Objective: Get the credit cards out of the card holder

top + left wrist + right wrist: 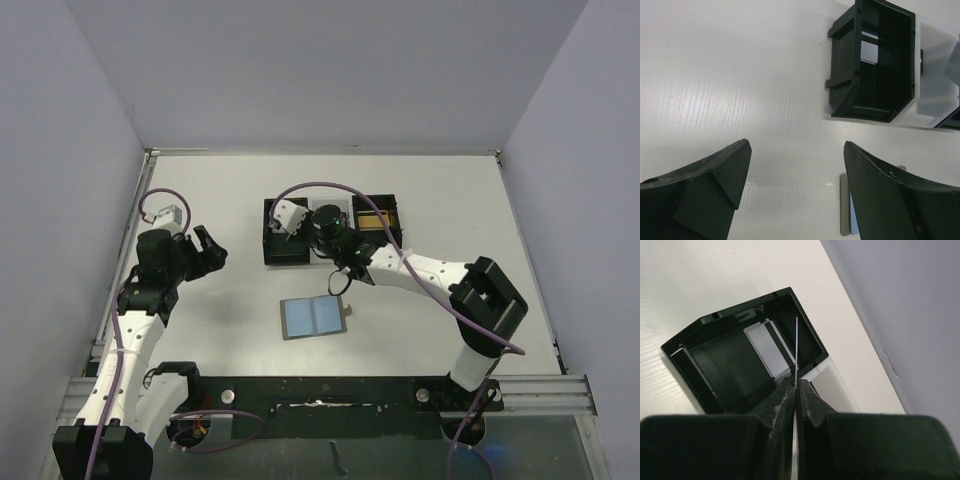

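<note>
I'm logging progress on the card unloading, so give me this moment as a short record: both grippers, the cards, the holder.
right gripper: shut on a credit card, held edge-on over the black tray compartment
left gripper: open, empty, off to the left
second credit card: lying inside that compartment
card holder: open flat on the table, nearer the arms than the tray
cards left in holder: cannot tell

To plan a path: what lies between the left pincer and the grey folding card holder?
Only bare white table between the left pincer and the grey folding card holder, per the top view.
</note>
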